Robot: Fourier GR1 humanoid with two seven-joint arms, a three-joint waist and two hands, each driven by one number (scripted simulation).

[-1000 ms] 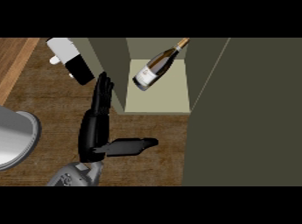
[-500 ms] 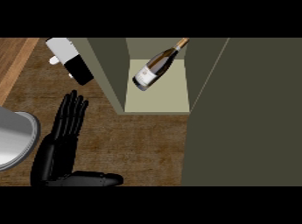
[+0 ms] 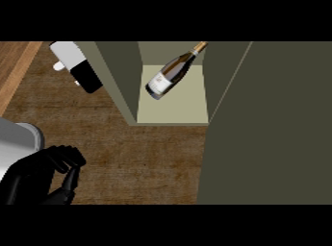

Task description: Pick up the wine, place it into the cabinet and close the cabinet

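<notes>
The wine bottle (image 3: 170, 73) lies tilted inside the open cabinet (image 3: 174, 109), its neck pointing up and right and its label showing. No hand touches it. The cabinet's dark olive door (image 3: 282, 125) fills the right side of the head view and stands open. My left hand (image 3: 39, 175) is at the lower left, far below and left of the bottle, with its fingers curled and nothing in them. My right hand does not show.
A white and black appliance (image 3: 77, 69) sits at the upper left beside the cabinet's side wall. A grey rounded object (image 3: 4, 149) is at the left edge, close to my hand. A lighter wooden strip (image 3: 5, 72) runs along the upper left.
My left hand has drawn back down and to the left, away from the cabinet. Its fingers were straight and are now curled. The bottle has stayed where it was.
</notes>
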